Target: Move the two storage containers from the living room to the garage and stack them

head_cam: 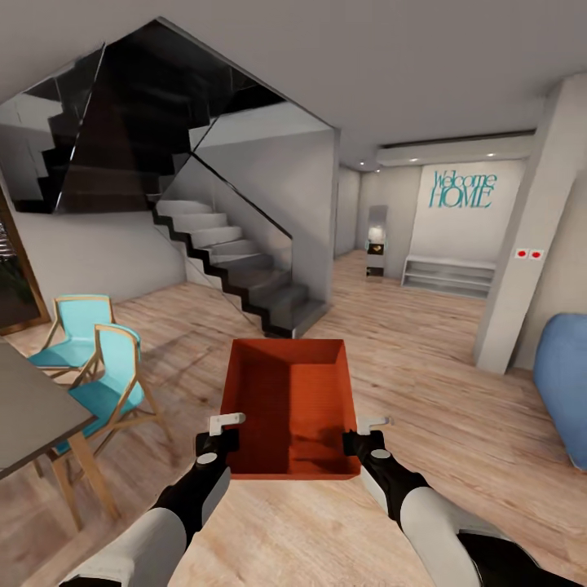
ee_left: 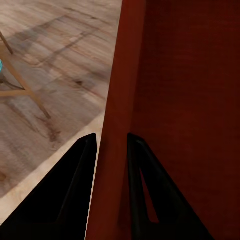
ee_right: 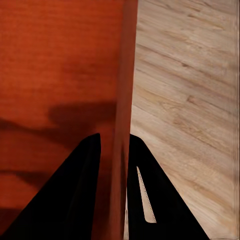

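— So where is the storage container (head_cam: 289,403) at this moment?

— Held up in front of the robot, above the light wood plank floor (head_cam: 424,367), between the two arms. It is an orange-red open-topped box, and nothing can be seen lying inside it.

— How are the jaws placed on it?

— The left gripper (head_cam: 218,432) is clenched on the container's left wall near its near corner; in the left wrist view the wall (ee_left: 117,125) runs between the two dark fingers (ee_left: 75,200), one outside and one inside the box. The right gripper (head_cam: 368,434) is likewise grasping the right wall, and the right wrist view shows that wall (ee_right: 125,100) pinched between its fingers (ee_right: 80,200).

— What surrounds the robot?

— A staircase (head_cam: 236,261) with a glass side rises ahead on the left. Two turquoise chairs (head_cam: 98,367) with wooden frames stand on the left, beside the corner of a grey table (head_cam: 33,416). Ahead on the right, a far wall bears the words "Welcome HOME" (head_cam: 462,189) above a low white shelf (head_cam: 448,275). A white pillar (head_cam: 530,236) stands on the right, with part of something rounded and blue (head_cam: 564,383) at the right edge.

— Is the container level?

— Roughly level, its long side pointing away from the robot.
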Controlling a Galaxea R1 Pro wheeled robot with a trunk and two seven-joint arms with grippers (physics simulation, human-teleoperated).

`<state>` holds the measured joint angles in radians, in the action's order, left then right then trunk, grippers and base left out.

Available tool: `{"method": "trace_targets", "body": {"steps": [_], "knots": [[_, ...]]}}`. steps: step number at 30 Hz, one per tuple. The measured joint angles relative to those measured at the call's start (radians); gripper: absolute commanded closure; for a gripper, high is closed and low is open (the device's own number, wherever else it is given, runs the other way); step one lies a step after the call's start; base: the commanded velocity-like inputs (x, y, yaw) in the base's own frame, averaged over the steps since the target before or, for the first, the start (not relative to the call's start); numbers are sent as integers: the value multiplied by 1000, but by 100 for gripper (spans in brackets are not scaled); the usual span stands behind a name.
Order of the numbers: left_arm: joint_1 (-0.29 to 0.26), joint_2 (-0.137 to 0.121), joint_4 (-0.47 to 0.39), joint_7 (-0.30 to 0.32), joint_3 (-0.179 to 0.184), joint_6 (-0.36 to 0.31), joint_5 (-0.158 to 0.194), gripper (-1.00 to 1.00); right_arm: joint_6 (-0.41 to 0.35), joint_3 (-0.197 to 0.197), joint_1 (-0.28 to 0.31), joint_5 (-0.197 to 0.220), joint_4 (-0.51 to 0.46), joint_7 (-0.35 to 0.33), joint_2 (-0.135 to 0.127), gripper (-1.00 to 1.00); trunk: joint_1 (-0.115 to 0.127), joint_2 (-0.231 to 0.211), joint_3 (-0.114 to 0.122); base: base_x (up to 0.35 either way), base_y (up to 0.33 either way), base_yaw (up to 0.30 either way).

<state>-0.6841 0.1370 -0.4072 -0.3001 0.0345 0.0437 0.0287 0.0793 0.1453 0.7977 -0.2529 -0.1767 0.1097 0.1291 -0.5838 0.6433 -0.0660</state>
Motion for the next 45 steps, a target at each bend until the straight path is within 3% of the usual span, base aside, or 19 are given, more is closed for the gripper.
{"method": "trace_targets", "body": {"steps": [45], "knots": [[0, 0, 0, 0, 0, 0, 0, 100, 0, -2, 0, 1, 0, 1, 0, 100, 0, 0, 36, 0, 0, -225]]}}
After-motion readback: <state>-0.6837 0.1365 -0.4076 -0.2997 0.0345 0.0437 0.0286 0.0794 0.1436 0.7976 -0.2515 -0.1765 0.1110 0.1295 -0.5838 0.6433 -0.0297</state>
